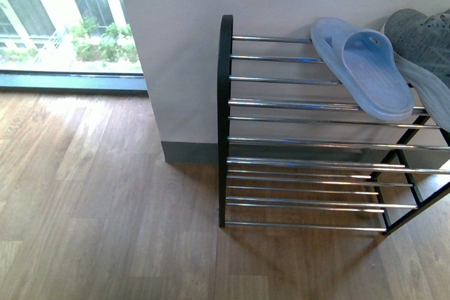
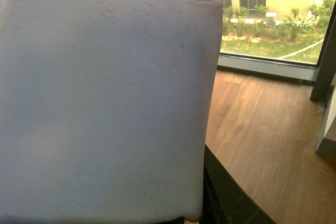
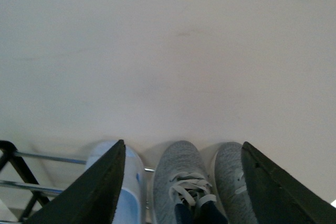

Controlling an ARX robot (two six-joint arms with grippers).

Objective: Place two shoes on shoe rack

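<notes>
The shoe rack (image 1: 309,131) stands on the wooden floor (image 1: 98,201) against the wall (image 1: 211,5). On its top tier lies one pale blue slide (image 1: 365,68), sole down across the rods, with a grey sneaker (image 1: 422,40) just beside it at the frame's edge. The right wrist view shows two grey sneakers (image 3: 181,179) side by side, toes to the wall, next to that slide. The right gripper (image 3: 181,182) hovers above them, jaws spread wide and empty. The left wrist view is largely filled by a pale blue rubber surface, judged to be the second slide (image 2: 105,103); whether the left jaws grip it cannot be told. The slide is judged light, flexible and slightly grippy, best taken across the strap or edge; it may slip between rods if set askew.
</notes>
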